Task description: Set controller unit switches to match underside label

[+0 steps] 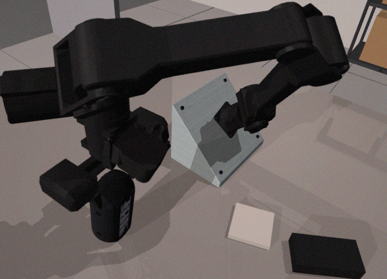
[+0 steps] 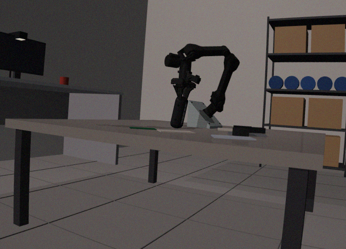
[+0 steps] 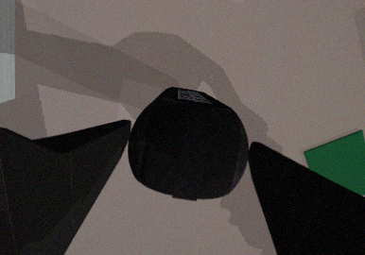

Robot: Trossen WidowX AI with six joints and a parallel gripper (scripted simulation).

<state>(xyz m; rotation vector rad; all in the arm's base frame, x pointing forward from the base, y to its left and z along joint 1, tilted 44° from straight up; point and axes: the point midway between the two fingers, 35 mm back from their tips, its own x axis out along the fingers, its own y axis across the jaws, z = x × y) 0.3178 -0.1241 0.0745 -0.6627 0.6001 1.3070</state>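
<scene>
The dark grey controller unit (image 1: 104,215) (image 2: 178,113) (image 3: 189,161) stands on end, slightly tilted, its lower end at or just above the bench; contact is unclear. My gripper (image 1: 112,188) (image 2: 181,96) (image 3: 190,138) is shut on its upper end, one finger on each side. The white label (image 1: 124,215) (image 3: 194,96) on its underside faces right in the top view, seen at a steep angle. Its squares are too foreshortened to read surely. The rocker switches are hidden in all views.
The arm's base sits on a pale metal wedge (image 1: 187,125) (image 2: 194,117) (image 3: 7,73) beside the unit. A cream square tile (image 1: 252,223) and a black box (image 1: 324,253) (image 2: 240,131) lie to the right. A green plate (image 2: 142,128) (image 3: 337,161) and a pale blue plate (image 2: 233,137) lie flat.
</scene>
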